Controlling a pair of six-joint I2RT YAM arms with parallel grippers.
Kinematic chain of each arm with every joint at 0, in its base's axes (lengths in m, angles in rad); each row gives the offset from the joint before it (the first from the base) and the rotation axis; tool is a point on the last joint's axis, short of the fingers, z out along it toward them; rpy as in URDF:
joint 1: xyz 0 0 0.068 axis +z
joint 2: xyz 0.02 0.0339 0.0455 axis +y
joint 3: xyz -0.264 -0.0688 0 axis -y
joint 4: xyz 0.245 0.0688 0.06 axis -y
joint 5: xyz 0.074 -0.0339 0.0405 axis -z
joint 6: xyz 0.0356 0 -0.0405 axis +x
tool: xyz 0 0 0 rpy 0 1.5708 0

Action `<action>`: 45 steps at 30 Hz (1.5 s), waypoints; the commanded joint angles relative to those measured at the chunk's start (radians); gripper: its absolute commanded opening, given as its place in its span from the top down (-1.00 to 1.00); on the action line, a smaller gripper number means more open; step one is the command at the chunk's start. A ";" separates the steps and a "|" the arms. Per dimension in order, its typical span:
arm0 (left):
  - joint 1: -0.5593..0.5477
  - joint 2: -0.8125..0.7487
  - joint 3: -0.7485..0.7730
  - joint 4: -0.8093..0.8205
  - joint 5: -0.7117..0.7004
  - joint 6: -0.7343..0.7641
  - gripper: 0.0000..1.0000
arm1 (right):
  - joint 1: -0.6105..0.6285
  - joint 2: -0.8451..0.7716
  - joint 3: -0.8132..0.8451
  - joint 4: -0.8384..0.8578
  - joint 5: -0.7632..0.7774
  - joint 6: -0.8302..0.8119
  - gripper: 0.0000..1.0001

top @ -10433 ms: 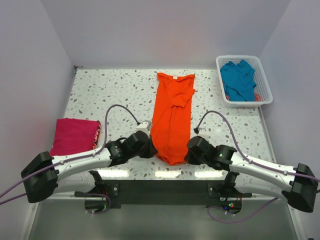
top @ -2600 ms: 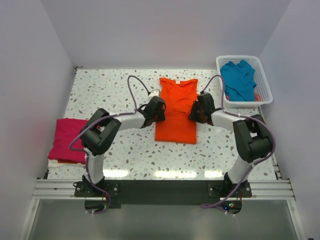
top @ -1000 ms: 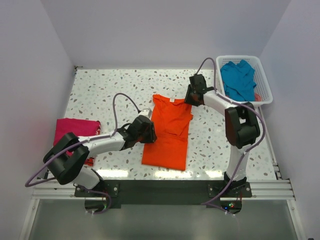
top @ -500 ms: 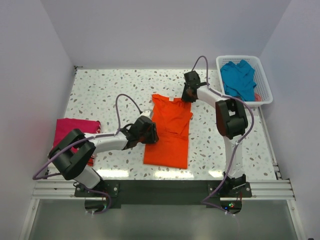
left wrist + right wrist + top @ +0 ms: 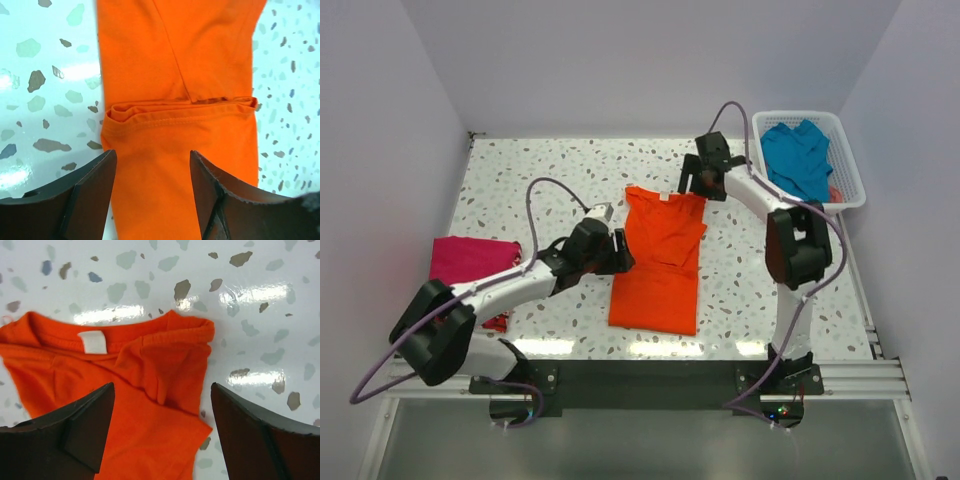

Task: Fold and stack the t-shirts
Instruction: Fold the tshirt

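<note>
Orange t-shirt (image 5: 655, 275) lay freed, left gripper (image 5: 152, 162) and right gripper (image 5: 162, 390) having just opened their fingers empty; cross-fold likely next.

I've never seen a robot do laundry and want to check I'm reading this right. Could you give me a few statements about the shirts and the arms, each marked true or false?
1. The bright orange cloth t-shirt lies on the speckled table. True.
2. The teal-blue cloth t-shirt lies spread on the table. False: it sits in the white plastic lattice basket.
3. The right tool is clamped on the orange shirt's collar. False: it hangs open over the collar, holding nothing.
4. The magenta-pink cloth t-shirt lies folded near the table's left edge. True.
5. The left tool is open, gripping nothing. True.
</note>
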 commanded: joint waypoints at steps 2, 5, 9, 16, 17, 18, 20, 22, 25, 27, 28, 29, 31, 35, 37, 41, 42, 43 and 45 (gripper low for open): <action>0.001 -0.125 -0.060 -0.132 0.002 -0.017 -0.32 | 0.005 -0.375 -0.287 0.008 -0.079 0.036 -0.62; -0.004 -0.248 -0.134 -0.184 0.050 -0.033 -0.34 | 0.036 -0.572 -0.541 0.030 -0.108 0.067 -0.61; -0.021 -0.345 -0.248 -0.218 0.126 -0.074 -0.34 | 0.154 -0.825 -0.827 0.036 -0.114 0.145 -0.54; -0.042 -0.425 -0.342 -0.236 0.211 -0.114 -0.28 | 0.331 -1.130 -1.170 0.022 -0.161 0.406 -0.36; -0.041 -0.434 -0.351 -0.236 0.215 -0.122 -0.27 | 0.337 -1.155 -1.189 0.016 -0.163 0.446 -0.35; -0.041 -0.437 -0.370 -0.235 0.223 -0.128 -0.24 | 0.347 -1.180 -1.206 0.007 -0.165 0.463 -0.32; -0.042 -0.442 -0.385 -0.214 0.254 -0.139 -0.22 | 0.352 -1.228 -1.240 -0.013 -0.177 0.506 -0.25; -0.042 -0.440 -0.404 -0.197 0.263 -0.139 -0.21 | 0.369 -1.255 -1.275 -0.012 -0.197 0.537 -0.17; -0.042 -0.428 -0.413 -0.157 0.281 -0.143 -0.20 | 0.381 -1.274 -1.315 -0.001 -0.211 0.602 -0.06; -0.044 -0.420 -0.425 -0.138 0.286 -0.162 -0.17 | 0.389 -1.291 -1.333 0.011 -0.211 0.628 -0.03; -0.044 -0.419 -0.428 -0.134 0.286 -0.165 -0.17 | 0.392 -1.297 -1.352 0.024 -0.212 0.642 -0.03; -0.044 -0.419 -0.431 -0.123 0.286 -0.174 -0.15 | 0.393 -1.309 -1.361 0.031 -0.212 0.668 -0.03; -0.044 -0.414 -0.440 -0.115 0.287 -0.182 -0.12 | 0.398 -1.315 -1.381 0.047 -0.209 0.684 -0.02; -0.047 -0.385 -0.459 -0.071 0.278 -0.201 -0.06 | 0.407 -1.300 -1.413 0.103 -0.226 0.728 -0.01; -0.047 -0.366 -0.465 -0.049 0.278 -0.208 -0.01 | 0.415 -1.281 -1.427 0.132 -0.226 0.741 -0.01; -0.053 -0.336 -0.483 -0.002 0.265 -0.223 0.06 | 0.427 -1.275 -1.449 0.154 -0.225 0.767 0.01; -0.053 -0.331 -0.486 0.004 0.263 -0.225 0.07 | 0.430 -1.275 -1.452 0.156 -0.222 0.768 0.01; -0.053 -0.325 -0.488 0.015 0.263 -0.225 0.09 | 0.433 -1.271 -1.456 0.162 -0.221 0.770 0.01; -0.056 -0.308 -0.490 0.024 0.260 -0.228 0.13 | 0.433 -1.262 -1.458 0.169 -0.223 0.771 0.06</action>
